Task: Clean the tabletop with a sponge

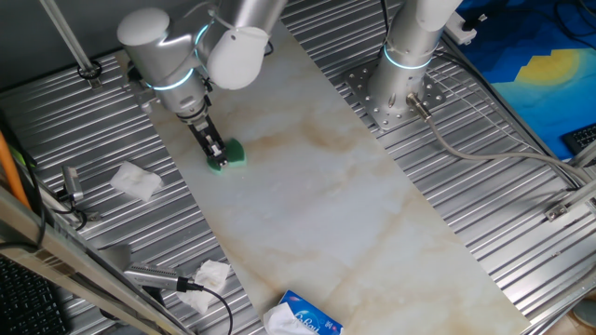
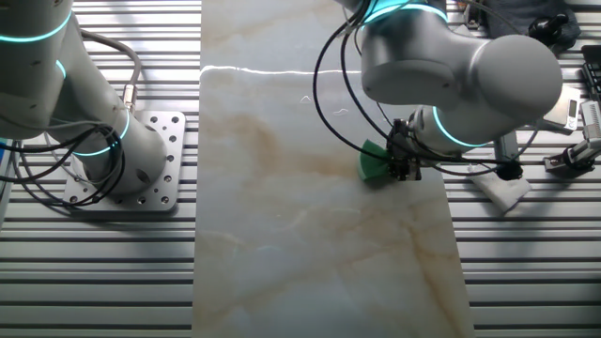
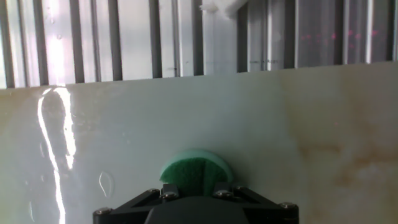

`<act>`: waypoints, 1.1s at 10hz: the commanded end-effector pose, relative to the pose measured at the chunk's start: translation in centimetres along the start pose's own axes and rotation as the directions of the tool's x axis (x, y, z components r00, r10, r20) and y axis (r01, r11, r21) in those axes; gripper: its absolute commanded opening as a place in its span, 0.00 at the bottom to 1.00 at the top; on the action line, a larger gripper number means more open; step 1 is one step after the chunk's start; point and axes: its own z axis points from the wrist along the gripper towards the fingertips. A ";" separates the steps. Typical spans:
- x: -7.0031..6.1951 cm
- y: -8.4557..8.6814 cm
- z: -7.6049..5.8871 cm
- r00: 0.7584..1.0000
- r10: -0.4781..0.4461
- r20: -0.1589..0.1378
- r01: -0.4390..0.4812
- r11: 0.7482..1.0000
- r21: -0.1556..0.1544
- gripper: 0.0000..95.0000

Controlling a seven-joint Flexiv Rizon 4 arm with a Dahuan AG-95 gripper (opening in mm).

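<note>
Right in front of the hand camera is the black gripper (image 3: 196,202), and the green sponge (image 3: 196,171) pokes out past it. The gripper (image 1: 215,152) is squeezed tight on the sponge (image 1: 231,154) and presses it down on the tabletop (image 1: 335,205). The sponge sits near one long edge of the shiny white tabletop (image 2: 310,235), close to the ribbed metal (image 3: 124,37). Brown marbling lies nearby. A crumpled tissue (image 1: 136,180) rests on the metal beside it. A blue tissue pack (image 1: 303,318) lies at the tabletop's near end.

Two high opposite overviews sharing the tabletop (image 1: 317,186), close hand view along fingers
</note>
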 end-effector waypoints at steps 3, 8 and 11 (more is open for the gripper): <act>0.0 0.0 0.0 0.996 0.093 0.009 -0.093 0.996 -0.003 0.00; 0.0 0.0 0.0 0.996 0.074 -0.054 -0.075 0.997 -0.025 0.00; 0.0 0.0 0.0 0.995 0.070 -0.077 -0.073 0.997 -0.034 0.00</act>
